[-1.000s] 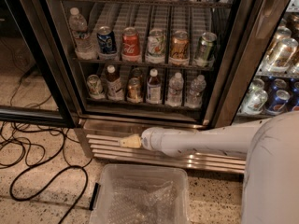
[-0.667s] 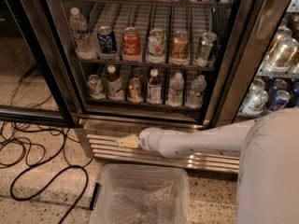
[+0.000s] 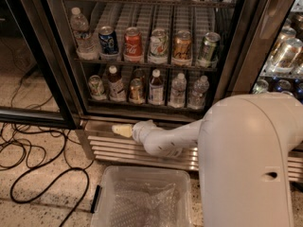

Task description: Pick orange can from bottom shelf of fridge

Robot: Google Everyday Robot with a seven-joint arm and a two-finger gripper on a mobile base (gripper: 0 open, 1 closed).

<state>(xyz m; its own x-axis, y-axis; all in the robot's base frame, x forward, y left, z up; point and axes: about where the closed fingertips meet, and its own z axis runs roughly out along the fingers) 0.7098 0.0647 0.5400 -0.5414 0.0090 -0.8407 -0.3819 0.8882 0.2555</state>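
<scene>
My hand (image 3: 122, 130) hovers low before the fridge (image 3: 113, 148) base, under the bottom shelf (image 3: 142, 103); I cannot tell its opening. The orange can (image 3: 136, 90) stands close between a dark bottle (image 3: 115, 83) and a labelled bottle (image 3: 156, 86); rising carelessly, I could topple either.

The gripper (image 3: 122, 130) is hovering before the louvred base of the fridge (image 3: 142, 148), just below the bottom shelf (image 3: 142, 104). Above the gripper on that wire rack, the orange can (image 3: 137, 91) is standing between a brown bottle (image 3: 115, 83) and a white-capped bottle (image 3: 156, 86). Farther right, two clear water bottles (image 3: 178, 90) are standing. Below the gripper, a clear plastic bin (image 3: 142, 170) is sitting on the speckled floor (image 3: 38, 207), and black cables (image 3: 42, 174) are lying to its left.
</scene>
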